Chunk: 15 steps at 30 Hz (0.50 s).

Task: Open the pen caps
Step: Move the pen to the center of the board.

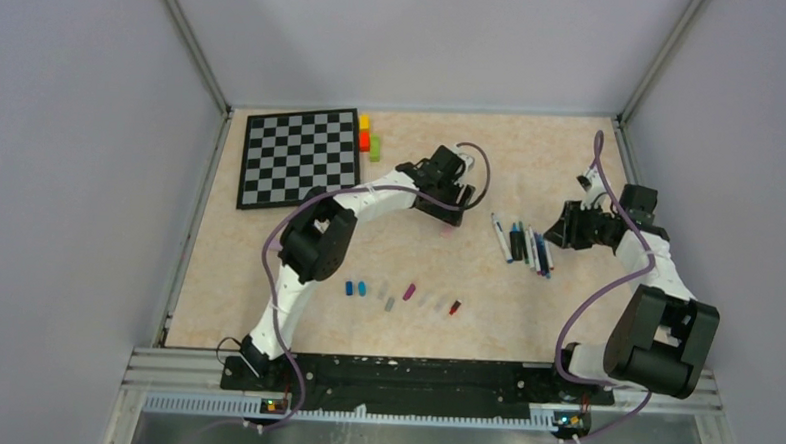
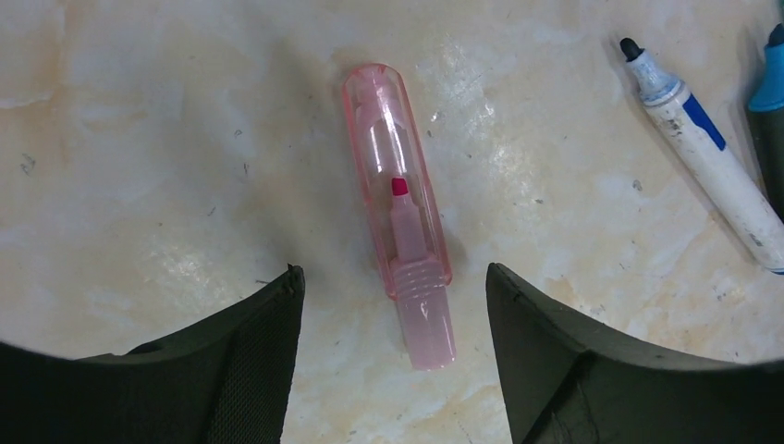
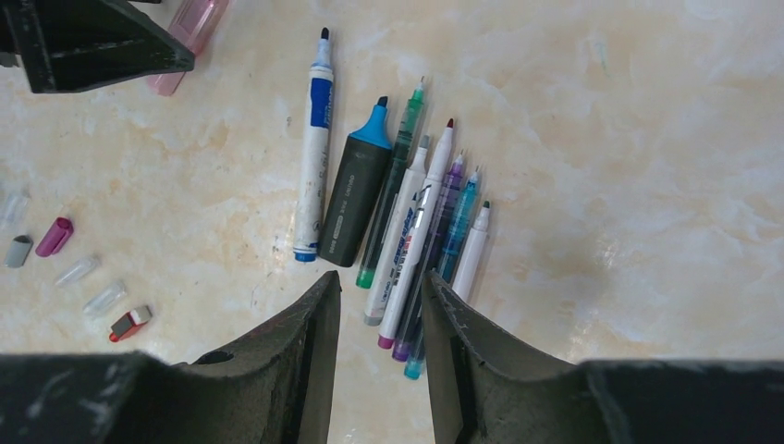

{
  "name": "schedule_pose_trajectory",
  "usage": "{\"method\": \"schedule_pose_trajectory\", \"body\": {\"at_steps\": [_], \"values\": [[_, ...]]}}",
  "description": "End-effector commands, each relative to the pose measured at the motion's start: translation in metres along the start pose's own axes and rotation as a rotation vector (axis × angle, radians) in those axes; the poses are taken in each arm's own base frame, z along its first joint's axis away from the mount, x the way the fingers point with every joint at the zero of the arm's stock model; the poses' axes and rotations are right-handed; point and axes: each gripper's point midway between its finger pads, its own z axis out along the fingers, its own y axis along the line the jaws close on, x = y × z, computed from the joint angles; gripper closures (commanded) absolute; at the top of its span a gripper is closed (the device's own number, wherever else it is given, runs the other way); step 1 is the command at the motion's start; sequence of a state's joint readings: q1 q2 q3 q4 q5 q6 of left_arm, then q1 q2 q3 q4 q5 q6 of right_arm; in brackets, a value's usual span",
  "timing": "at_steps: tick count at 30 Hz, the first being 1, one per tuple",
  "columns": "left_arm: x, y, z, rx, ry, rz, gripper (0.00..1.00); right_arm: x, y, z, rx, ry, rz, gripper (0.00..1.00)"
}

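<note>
Pink highlighter [image 2: 402,213] lies capped inside the wide-open, empty left claw [image 2: 393,270]; next it must grip the barrel. Right claw [image 3: 380,277] is half-open, empty.

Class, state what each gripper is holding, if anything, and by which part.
Nothing is held. The left gripper hangs open over the pink highlighter, not touching it; the right gripper is open above the pens.

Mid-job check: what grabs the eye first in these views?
The pink highlighter, cap on, lies right under the open left gripper. Uncapped pens lie bunched below the open right gripper, and loose caps sit in a row to their near left.
</note>
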<state>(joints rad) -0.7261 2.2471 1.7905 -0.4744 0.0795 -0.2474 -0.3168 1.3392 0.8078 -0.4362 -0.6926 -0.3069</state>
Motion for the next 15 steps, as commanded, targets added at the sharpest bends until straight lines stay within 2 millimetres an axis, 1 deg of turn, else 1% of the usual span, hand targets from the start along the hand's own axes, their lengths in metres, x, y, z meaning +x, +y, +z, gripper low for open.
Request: {"method": "schedule_pose_trajectory", "body": {"at_steps": [1,3,5,6,8,9,11,15], "values": [[-0.006,0.006,0.004,-0.064,0.005,0.035,0.28,-0.028,0.003,-0.013,-0.001,-0.079,-0.068,0.63],[-0.006,0.006,0.008,-0.067,0.013,0.037,0.33,-0.028,0.004,-0.013,-0.004,-0.081,-0.07,0.63],[-0.006,0.003,0.009,-0.066,0.017,0.042,0.39,-0.028,0.004,-0.013,-0.004,-0.082,-0.07,0.63],[-0.005,0.003,0.01,-0.066,0.02,0.043,0.44,-0.028,0.004,-0.013,-0.004,-0.081,-0.07,0.63],[-0.005,0.001,0.011,-0.064,0.019,0.039,0.6,-0.028,0.004,-0.013,-0.004,-0.082,-0.071,0.63],[-0.005,0.0,0.01,-0.06,0.018,0.035,0.64,-0.028,0.004,-0.013,-0.004,-0.082,-0.071,0.63],[-0.006,-0.005,0.009,-0.036,0.017,0.028,0.67,-0.028,0.004,-0.013,-0.003,-0.081,-0.071,0.63],[-0.01,-0.026,0.001,0.059,0.01,0.013,0.67,-0.029,0.004,-0.013,-0.001,-0.083,-0.073,0.63]]}}
